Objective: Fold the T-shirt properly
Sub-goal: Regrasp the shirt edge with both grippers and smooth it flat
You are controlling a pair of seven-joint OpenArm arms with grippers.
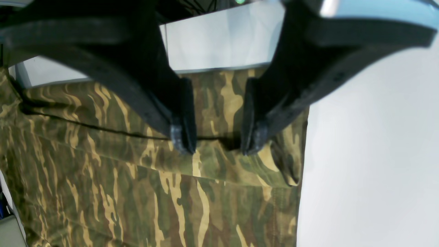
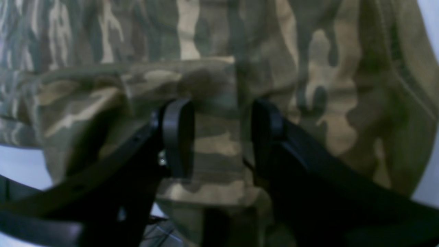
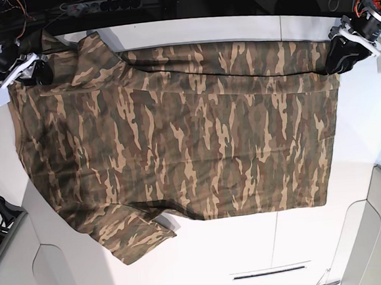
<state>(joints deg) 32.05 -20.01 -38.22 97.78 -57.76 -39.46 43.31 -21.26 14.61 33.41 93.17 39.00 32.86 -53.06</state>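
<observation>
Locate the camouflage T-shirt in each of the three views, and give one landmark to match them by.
Left wrist view: the T-shirt fills the lower left and centre, its edge right of centre.
Right wrist view: it covers most of the picture, behind and around the gripper.
Base view: spread across the middle, up to the top left.
Shared landmark: the shirt's tan streaks.

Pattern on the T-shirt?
T-shirt: camouflage in brown, tan, olive green and dark patches. Shows best in the left wrist view.

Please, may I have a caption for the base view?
Black robot pincers above a rumpled brown-and-green camouflage fabric T-shirt.
</observation>
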